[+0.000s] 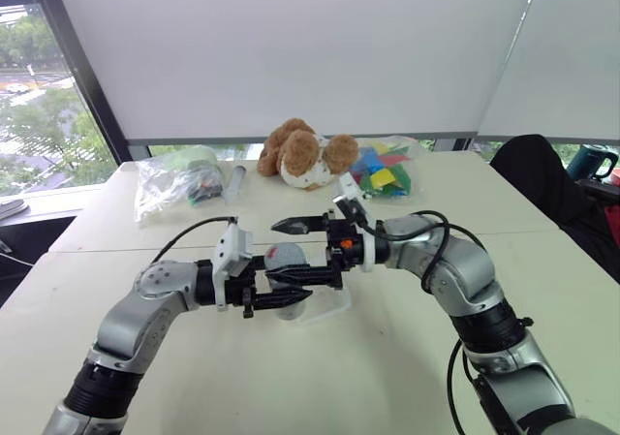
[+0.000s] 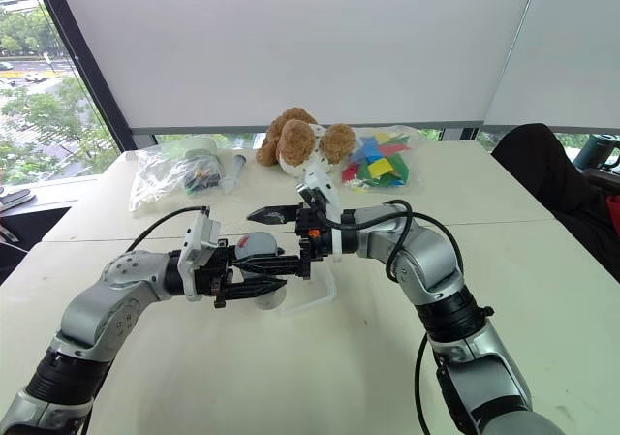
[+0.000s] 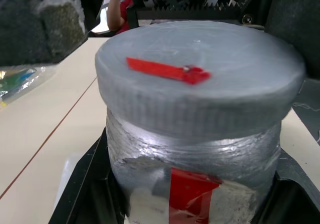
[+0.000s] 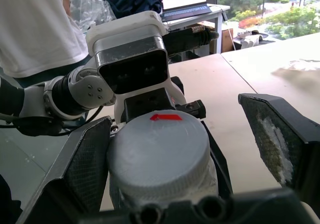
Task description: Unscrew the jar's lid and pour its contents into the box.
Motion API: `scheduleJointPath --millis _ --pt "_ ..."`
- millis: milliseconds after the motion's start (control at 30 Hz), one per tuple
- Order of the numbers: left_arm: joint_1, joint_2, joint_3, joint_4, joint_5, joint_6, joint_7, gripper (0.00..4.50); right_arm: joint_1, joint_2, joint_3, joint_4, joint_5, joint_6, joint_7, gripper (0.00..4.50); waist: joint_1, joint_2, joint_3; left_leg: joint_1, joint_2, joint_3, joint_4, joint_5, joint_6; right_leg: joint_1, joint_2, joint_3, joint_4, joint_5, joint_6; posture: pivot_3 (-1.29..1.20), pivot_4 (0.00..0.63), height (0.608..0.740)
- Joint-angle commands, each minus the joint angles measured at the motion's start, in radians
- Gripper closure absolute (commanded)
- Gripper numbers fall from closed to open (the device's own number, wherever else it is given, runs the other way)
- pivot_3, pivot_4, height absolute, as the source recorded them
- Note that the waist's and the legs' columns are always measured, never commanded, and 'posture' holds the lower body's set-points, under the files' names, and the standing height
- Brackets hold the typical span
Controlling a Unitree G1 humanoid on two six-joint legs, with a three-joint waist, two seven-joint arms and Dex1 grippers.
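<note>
- cream-white table [image 1: 407, 357] carried the whole work area; nothing on it was disturbed near the front edge.
- at the far edge lay a brown soft toy [image 1: 302, 152], a clear bag of coloured pieces [image 1: 384, 170] beside it, and another clear bag [image 1: 174, 183] toward the robot's left.
- both arms met level over the middle of the table, grippers pointing at each other.
- left gripper [image 1: 283, 297] was clamped on the jar [image 3: 192, 164], its black fingers pressed against the silvery body on both sides; the jar was held off the table, lid end up.
- right gripper [image 4: 187, 156] stood with its fingers spread wide either side of the lid; one pad sat close against the rim, the other [image 4: 272, 134] well apart. it was not gripping the lid.
- the box [image 2: 315, 295], clear plastic, lay on the table just below and behind the two grippers, partly hidden by them; it looked empty as far as could be seen.
- the lid [image 3: 200, 77], grey with a red mark, was seated square on the jar, no gap showing.
- the contents could not be seen.
- assessment: jar picked up and presented; the lid grip, unscrewing and pouring were all outstanding. task judged at an early stage.
</note>
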Motion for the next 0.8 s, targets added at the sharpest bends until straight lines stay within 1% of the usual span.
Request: scheduleJointPath --millis 33,267,667,733,800 --pt "-0.004 0.006 0.014 -0.036 -0.016 -0.005 -0.009 2.32 0.006 -0.026 -0.047 -0.015 0.015 -0.010 0.017 0.08 0.001 0.000 0.000 0.000 0.000 0.000 0.000 0.000 0.000 0.000 0.000 0.000 0.000 0.000 0.000 0.00 0.150 0.740" --pt "-0.006 0.007 0.015 -0.029 -0.014 -0.007 -0.015 2.32 0.012 -0.012 -0.059 -0.067 0.085 0.019 0.044 0.08 -0.002 0.000 0.000 0.000 0.000 0.000 0.000 0.000 0.000 0.000 0.000 0.000 0.000 0.000 0.000 0.00 0.150 0.740" --pt "-0.001 0.009 0.019 -0.034 -0.012 -0.003 -0.013 2.32 0.004 0.018 0.007 -0.053 0.038 0.009 0.027 0.08 0.000 0.000 0.000 -0.001 0.000 0.000 0.000 0.000 0.000 -0.001 0.000 0.000 0.000 0.000 0.000 0.00 0.150 0.740" --pt "0.001 0.009 0.019 -0.035 -0.012 -0.003 -0.012 2.32 0.007 0.022 0.007 -0.052 0.034 0.006 0.027 0.58 0.000 0.000 0.000 -0.001 0.000 0.000 0.000 0.000 0.000 -0.001 0.000 0.000 0.000 0.000 0.000 0.00 0.150 0.740" --pt "0.001 0.009 0.020 -0.037 -0.013 -0.002 -0.011 2.32 0.013 0.025 0.004 -0.055 0.034 0.003 0.027 1.25 0.000 0.000 0.000 -0.001 0.000 0.000 0.000 0.000 0.000 -0.001 0.000 0.000 0.000 0.000 0.000 0.00 0.150 0.740"
